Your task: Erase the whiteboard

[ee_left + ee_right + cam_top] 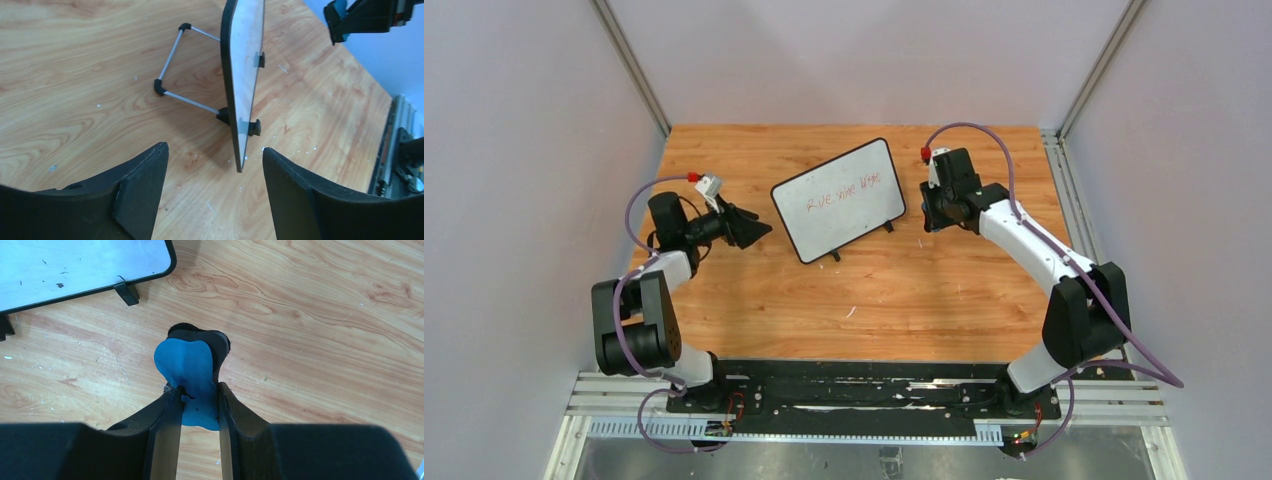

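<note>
The whiteboard [839, 199], white with a thin black frame and two black feet, stands tilted at the middle of the wooden table with red writing on its face. In the left wrist view it shows edge-on [244, 75], propped on a wire stand [172, 70]. My left gripper [746, 227] [215, 165] is open and empty, just left of the board's near corner. My right gripper [931, 212] [196, 392] is shut on the blue-and-black eraser [190, 375], held above the table just right of the board, whose corner [75, 265] shows in the right wrist view.
The wooden table [874, 300] is walled at the back and sides by grey panels. A metal rail [824, 395] with the arm bases runs along the near edge. Small white specks lie on the wood.
</note>
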